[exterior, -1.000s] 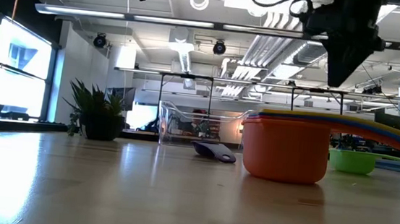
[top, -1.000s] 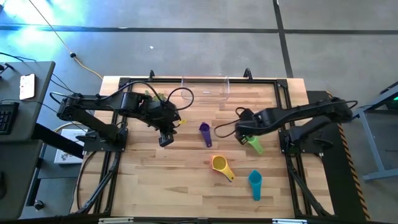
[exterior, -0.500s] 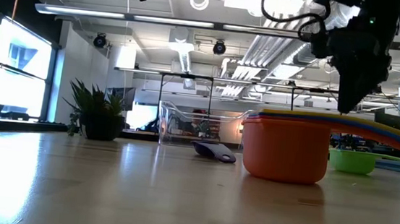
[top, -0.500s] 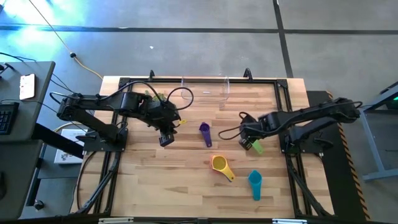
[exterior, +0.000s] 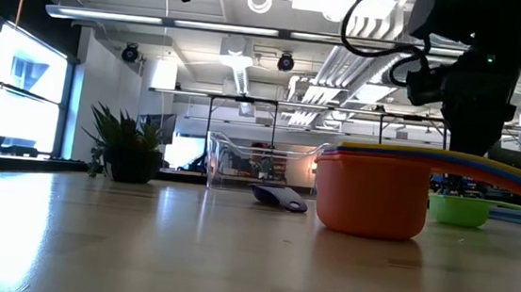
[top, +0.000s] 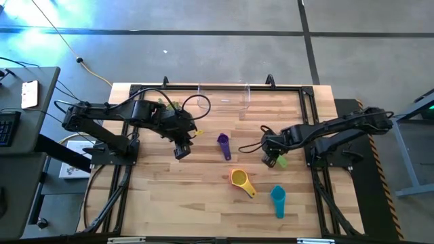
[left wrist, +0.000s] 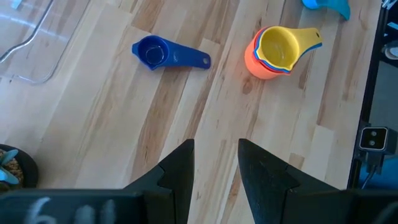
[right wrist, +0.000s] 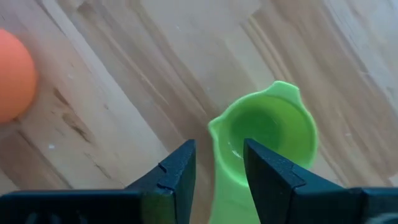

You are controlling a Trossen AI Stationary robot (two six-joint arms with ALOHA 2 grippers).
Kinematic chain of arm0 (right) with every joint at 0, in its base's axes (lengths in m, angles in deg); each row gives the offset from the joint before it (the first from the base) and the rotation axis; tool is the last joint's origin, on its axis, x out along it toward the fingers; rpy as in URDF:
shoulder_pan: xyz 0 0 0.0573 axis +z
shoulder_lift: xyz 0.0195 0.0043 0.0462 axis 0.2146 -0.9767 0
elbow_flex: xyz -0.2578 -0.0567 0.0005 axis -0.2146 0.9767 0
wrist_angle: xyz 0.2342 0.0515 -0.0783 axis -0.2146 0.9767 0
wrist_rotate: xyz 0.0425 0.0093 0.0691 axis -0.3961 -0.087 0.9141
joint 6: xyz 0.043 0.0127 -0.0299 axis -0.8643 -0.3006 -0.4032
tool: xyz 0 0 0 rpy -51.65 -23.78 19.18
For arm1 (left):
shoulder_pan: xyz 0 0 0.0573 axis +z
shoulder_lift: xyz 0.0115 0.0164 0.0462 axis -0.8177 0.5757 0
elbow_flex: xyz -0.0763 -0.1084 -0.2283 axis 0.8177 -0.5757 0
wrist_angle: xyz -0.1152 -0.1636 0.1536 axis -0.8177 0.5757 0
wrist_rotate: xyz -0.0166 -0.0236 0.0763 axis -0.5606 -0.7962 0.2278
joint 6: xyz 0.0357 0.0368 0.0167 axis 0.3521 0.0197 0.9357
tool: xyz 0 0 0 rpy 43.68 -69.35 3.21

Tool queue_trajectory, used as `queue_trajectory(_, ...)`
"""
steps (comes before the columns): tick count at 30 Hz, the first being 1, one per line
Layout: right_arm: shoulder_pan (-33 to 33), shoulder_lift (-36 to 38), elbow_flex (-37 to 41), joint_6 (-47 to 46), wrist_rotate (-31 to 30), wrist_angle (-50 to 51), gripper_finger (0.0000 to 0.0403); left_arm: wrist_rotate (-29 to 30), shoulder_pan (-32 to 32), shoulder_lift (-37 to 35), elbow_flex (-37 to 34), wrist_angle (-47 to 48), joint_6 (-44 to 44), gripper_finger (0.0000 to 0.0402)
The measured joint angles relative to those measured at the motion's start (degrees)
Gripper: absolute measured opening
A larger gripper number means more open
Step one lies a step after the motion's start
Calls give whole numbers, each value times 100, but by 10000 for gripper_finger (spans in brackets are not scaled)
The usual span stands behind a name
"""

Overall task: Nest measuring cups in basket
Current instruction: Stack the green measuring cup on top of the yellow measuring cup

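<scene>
Green measuring cup [right wrist: 267,140] lies under the lowered right gripper [right wrist: 217,167], fingers [right wrist: 177,171] parted astride its handle.

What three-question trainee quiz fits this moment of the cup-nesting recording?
1. True or false: the clear plastic basket already holds a cup.
2. Which cup lies under the right hand? A) green plastic measuring cup B) teal plastic measuring cup C) purple plastic measuring cup
3. Fill in: the yellow cup sits nested in a stack on the ____ cup.

Key: 1 false; 2 A; 3 orange.
</scene>
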State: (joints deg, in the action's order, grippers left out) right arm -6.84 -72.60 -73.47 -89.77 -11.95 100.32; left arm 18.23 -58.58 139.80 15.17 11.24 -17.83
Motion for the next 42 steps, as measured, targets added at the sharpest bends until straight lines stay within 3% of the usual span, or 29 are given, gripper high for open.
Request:
queue_trajectory(15, -333, -38, 339, 847, 296, -457, 126, 6, 0, 0, 0, 0, -11, 113)
queue_trajectory(25, -333, -641, 339, 975, 285, -575, 123, 144, 0, 0, -1, -3, -13, 113)
queue_trajectory(29, -333, -730, 339, 925, 281, -633, 97, 150, 0, 0, 0, -3, -2, 113)
queue_trajectory(35, -331, -731, 296, 728, 279, -629, 11, 149, 0, 0, 0, -3, 0, 113)
queue_trajectory(42, -331, -730, -145, 608, 280, -484, 4, 149, 0, 0, 0, -3, -2, 113)
